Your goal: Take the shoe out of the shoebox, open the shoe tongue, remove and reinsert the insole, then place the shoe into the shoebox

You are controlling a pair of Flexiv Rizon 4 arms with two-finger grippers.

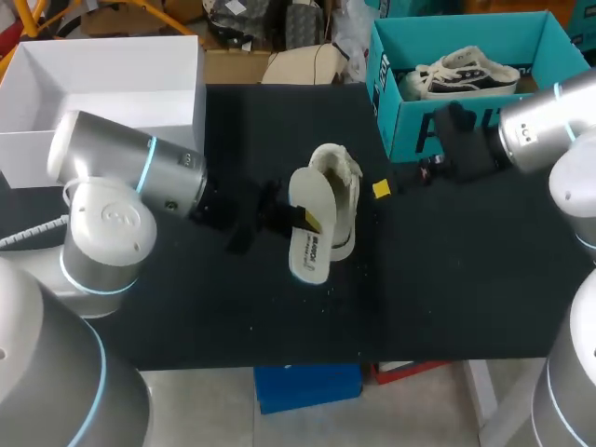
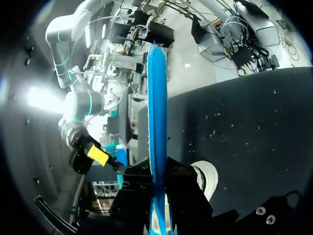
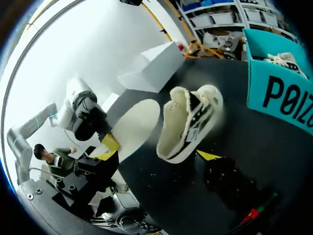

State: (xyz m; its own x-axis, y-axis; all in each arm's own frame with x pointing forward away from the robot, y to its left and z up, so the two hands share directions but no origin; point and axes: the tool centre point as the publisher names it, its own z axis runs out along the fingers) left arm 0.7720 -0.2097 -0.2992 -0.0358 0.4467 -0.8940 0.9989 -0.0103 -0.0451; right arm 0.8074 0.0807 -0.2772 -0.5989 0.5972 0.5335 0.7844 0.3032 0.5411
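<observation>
Left gripper [image 1: 305, 222]: middle of the head view, closed on the insole [image 1: 308, 253], pinching it about midway along its length.
Insole: held up off the table [image 1: 447, 279]. Its long axis runs from the middle towards the lower edge of the head view. In the left wrist view it passes edge-on between the gripper's fingers, blue underside showing.
Shoe [image 1: 343, 191]: on the table just right of the insole in the head view, touching or overlapping it. It seems upright on its sole, with its fleecy opening towards the upper end.
Key relation: the two long axes lie roughly parallel. By my judgement, the insole has to turn its tip towards the shoe's opening and slide in lengthwise.
Nearer arm: the left, which already has the insole at the shoe.
Right gripper [image 1: 383, 189]: just right of the shoe, gripping nothing that I can see. It is open.
Shoebox [image 1: 396, 130]: upper right, teal, with a second shoe [image 1: 466, 74] inside.
White box [image 1: 93, 84]: upper left.
Count: two shoes, one insole, one shoebox, one white box, two grippers.
</observation>
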